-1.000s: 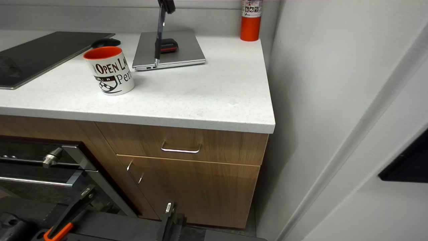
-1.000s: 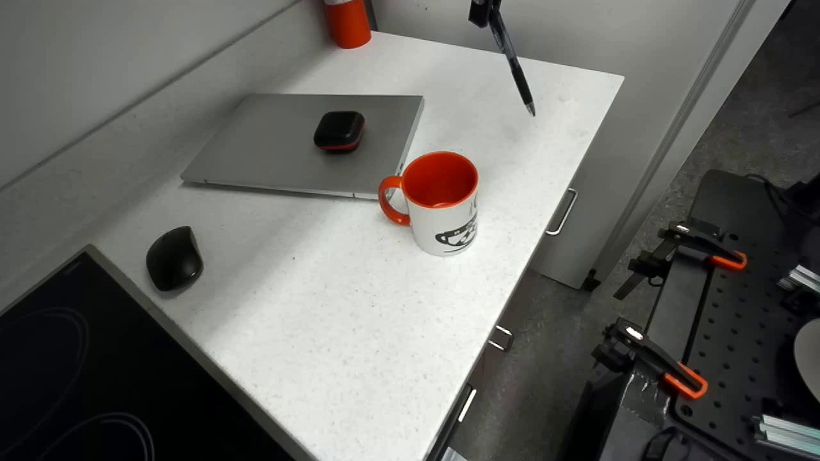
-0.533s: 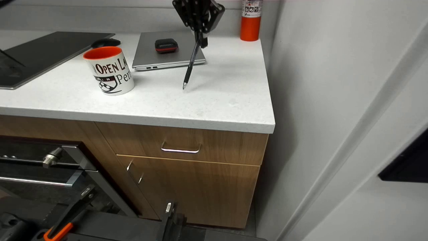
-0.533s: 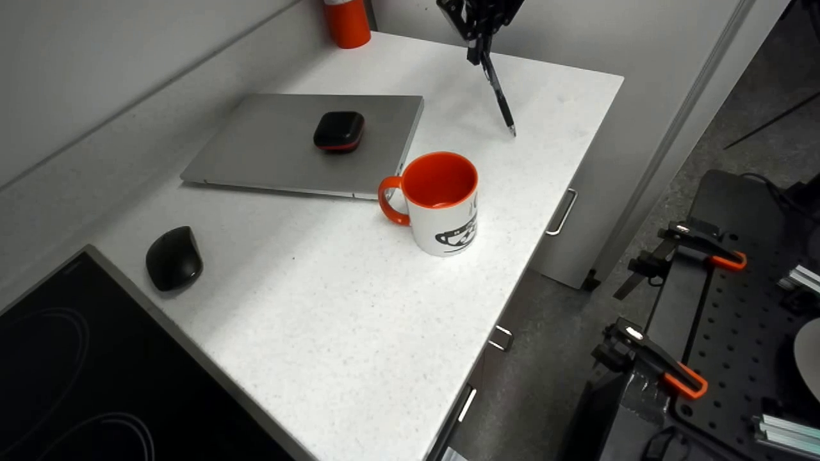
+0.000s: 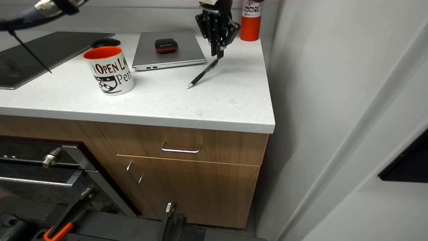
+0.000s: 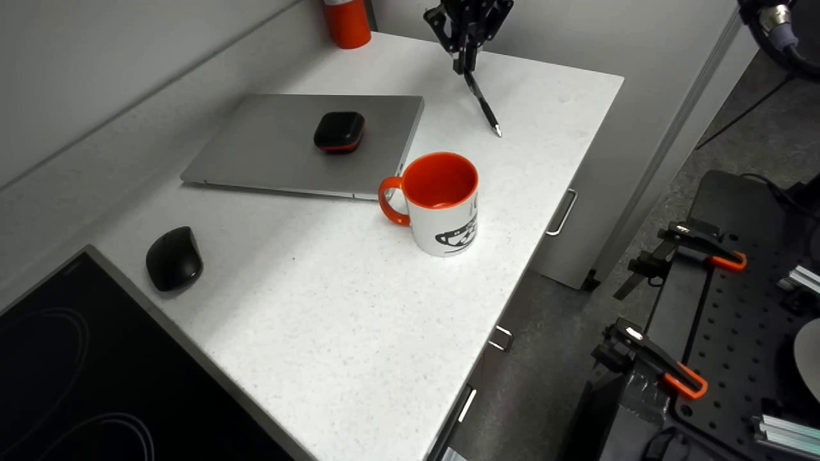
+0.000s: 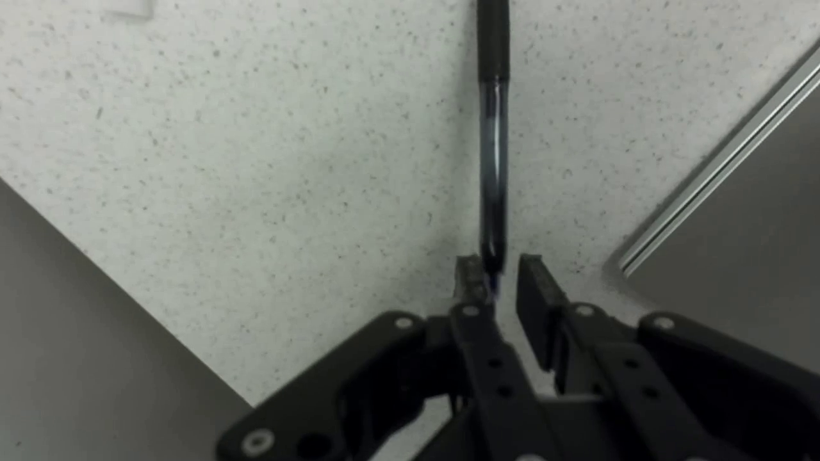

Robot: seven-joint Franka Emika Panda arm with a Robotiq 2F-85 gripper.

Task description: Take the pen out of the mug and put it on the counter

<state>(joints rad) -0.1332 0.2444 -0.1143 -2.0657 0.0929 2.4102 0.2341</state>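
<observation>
The dark pen [image 5: 203, 73] slants at a low angle over the white counter [image 5: 167, 100], its tip at or very near the surface; it also shows in an exterior view [image 6: 485, 109]. My gripper [image 5: 217, 55] is low over the counter at the pen's back end. In the wrist view the gripper [image 7: 501, 262] has a gap between its fingers. The pen's end [image 7: 493, 192] lies between the fingertips, close to the left finger and apart from the right one. The white mug with red inside [image 5: 115, 77] stands upright away from the gripper; its visible inside [image 6: 441, 182] holds no pen.
A grey laptop [image 6: 269, 144] with a small black case [image 6: 339, 131] on it lies behind the pen. A black mouse [image 6: 174, 259] and dark cooktop [image 6: 83, 371] are on the mug's far side. A red-and-white bottle [image 5: 250, 28] stands in the back corner. A grey wall [image 5: 317, 67] borders the counter.
My gripper has come down toward the counter and moved right in an exterior view, away from the mug. The pen has gone from steep in the grip to a flatter slant near the counter.
</observation>
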